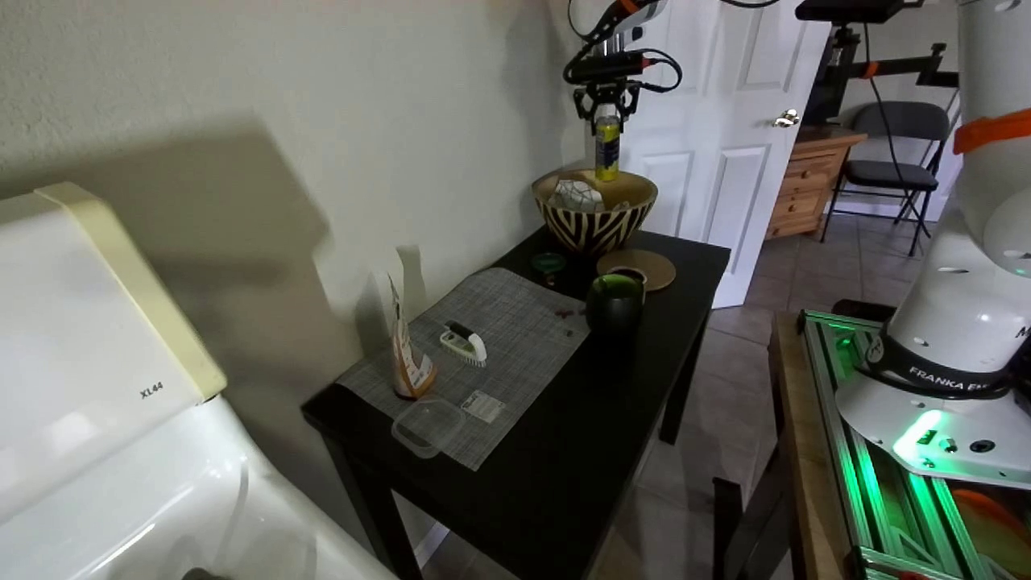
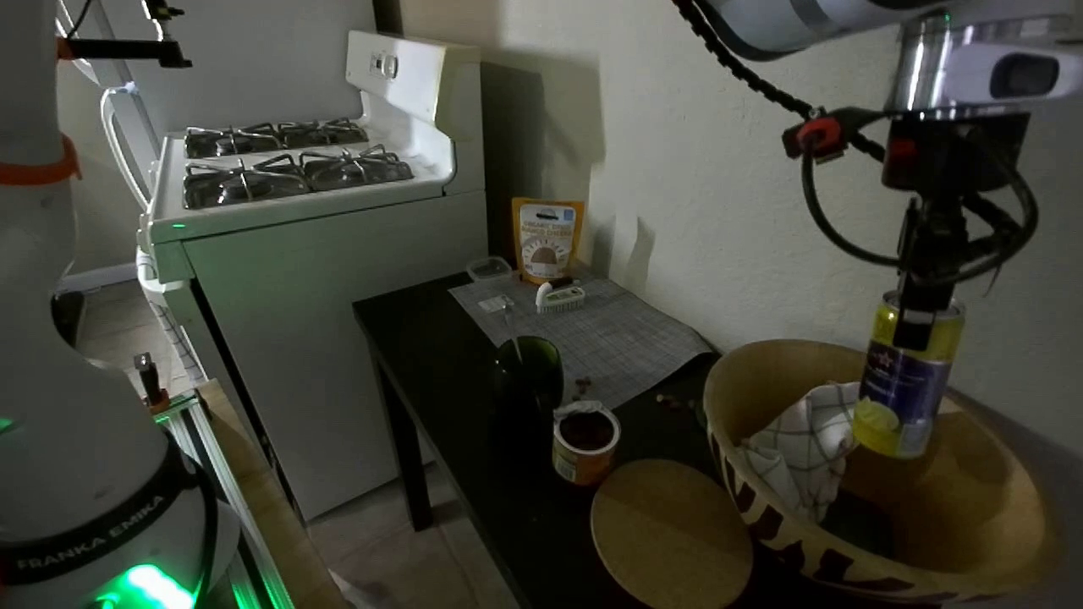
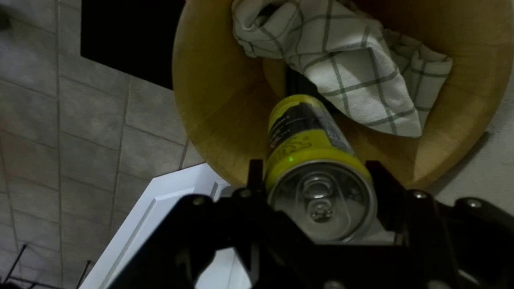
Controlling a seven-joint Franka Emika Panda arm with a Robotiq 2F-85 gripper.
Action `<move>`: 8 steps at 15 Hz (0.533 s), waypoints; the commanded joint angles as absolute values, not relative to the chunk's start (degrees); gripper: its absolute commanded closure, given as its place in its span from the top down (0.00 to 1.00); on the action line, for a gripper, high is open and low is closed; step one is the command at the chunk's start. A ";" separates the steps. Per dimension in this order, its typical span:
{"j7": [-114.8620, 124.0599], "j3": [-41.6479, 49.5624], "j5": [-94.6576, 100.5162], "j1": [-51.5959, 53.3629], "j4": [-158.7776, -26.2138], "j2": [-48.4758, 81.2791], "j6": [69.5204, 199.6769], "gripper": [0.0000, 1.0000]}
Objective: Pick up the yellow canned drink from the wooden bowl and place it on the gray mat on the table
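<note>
In the wrist view the claw (image 3: 319, 180) pinches the yellow canned drink (image 3: 301, 132) by its pull-tab end, a finger on each side. The drink hangs over the wooden bowl (image 3: 213, 80); whether its base dips below the rim cannot be told. A checked cloth (image 3: 345, 80) lies inside the bowl, to one side of the drink. Past the bowl come a round board (image 2: 673, 533), an opened tin (image 2: 584, 457) and a dark green cup (image 2: 529, 381) by the gray mat (image 1: 532, 322). The mat lies along the wall (image 1: 338, 121), its weave showing between the cup and a white brush (image 1: 461, 346); dark wood shows from its side to the open edge of the table (image 1: 556, 467). At the mat's far end are a pouch (image 2: 546, 241) and a clear container (image 1: 427, 427), the latter lapping over the edge. Beyond stands a white stove (image 2: 338, 296)
</note>
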State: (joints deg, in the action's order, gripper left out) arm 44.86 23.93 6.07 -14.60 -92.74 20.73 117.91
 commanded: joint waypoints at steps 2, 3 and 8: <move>42.29 20.73 12.89 -10.48 -106.39 4.24 120.88 0.38; 41.00 19.14 12.49 -9.98 -107.80 2.08 120.26 0.38; 36.15 10.63 9.42 -6.91 -115.26 -4.47 118.80 0.38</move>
State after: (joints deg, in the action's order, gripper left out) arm 39.04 14.33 10.20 -8.64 -108.30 0.81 118.20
